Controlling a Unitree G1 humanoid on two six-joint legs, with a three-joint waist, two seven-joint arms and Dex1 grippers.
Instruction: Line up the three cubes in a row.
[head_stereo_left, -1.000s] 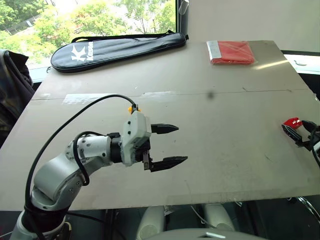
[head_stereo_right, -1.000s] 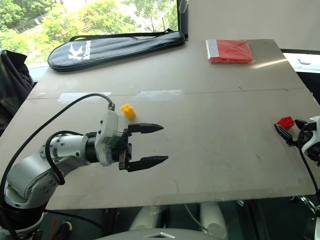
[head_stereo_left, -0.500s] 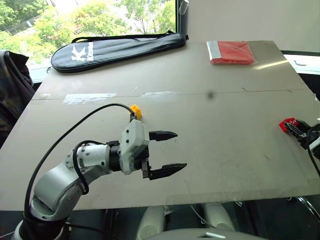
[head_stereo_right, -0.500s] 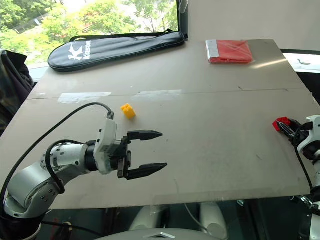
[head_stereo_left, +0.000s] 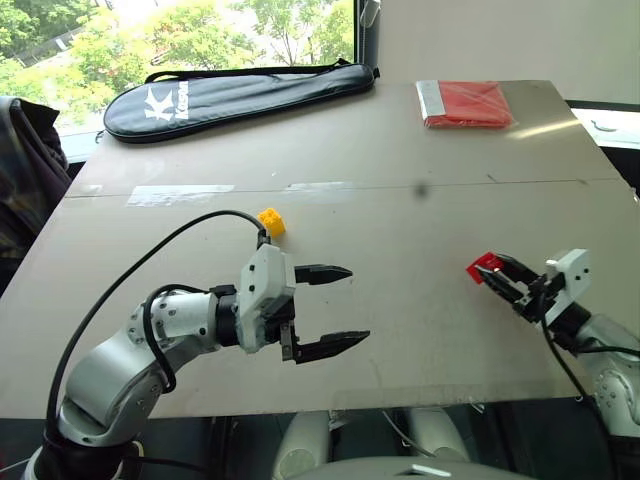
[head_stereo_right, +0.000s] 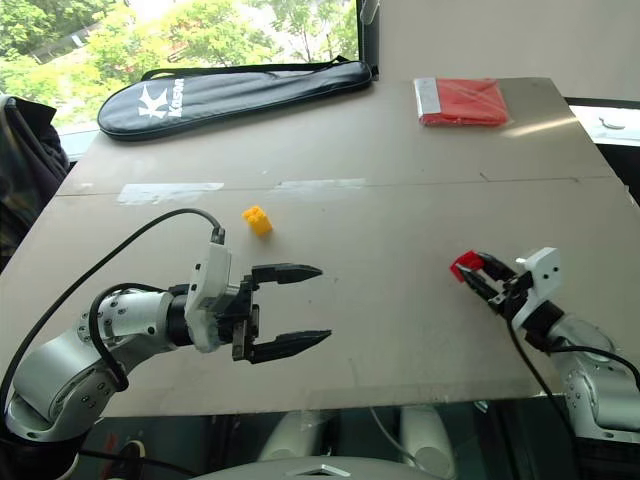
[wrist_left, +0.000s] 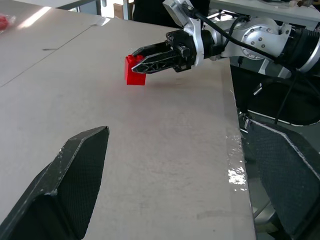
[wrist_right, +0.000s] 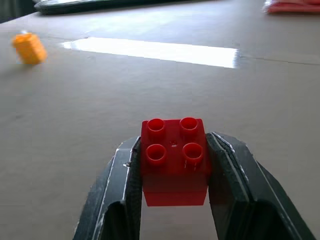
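1. Right gripper (head_stereo_right: 478, 274), two black fingers, clamped on the small red studded plastic brick (wrist_right: 174, 160); studs face up, one finger pressed to each side.
2. Red brick held just above the grey-brown tabletop (head_stereo_left: 420, 300), right of centre, well back from the front edge.
3. Left gripper (head_stereo_left: 335, 308) over the table's front-left part, pointing to the right; fingers spread wide, nothing between them.
4. Small yellow studded plastic brick (head_stereo_left: 271, 222) on the table, just beyond the left gripper, near a strip of clear tape (head_stereo_left: 180, 194). It is well apart from the red brick.
5. Green brick: cannot find it.
6. Far edge, left: long black zipped racket bag (head_stereo_left: 235, 95) lying flat.
7. Far edge, right: flat red packet (head_stereo_left: 464, 104).
8. Dark cloth (head_stereo_left: 28, 175) beside the table's left side.
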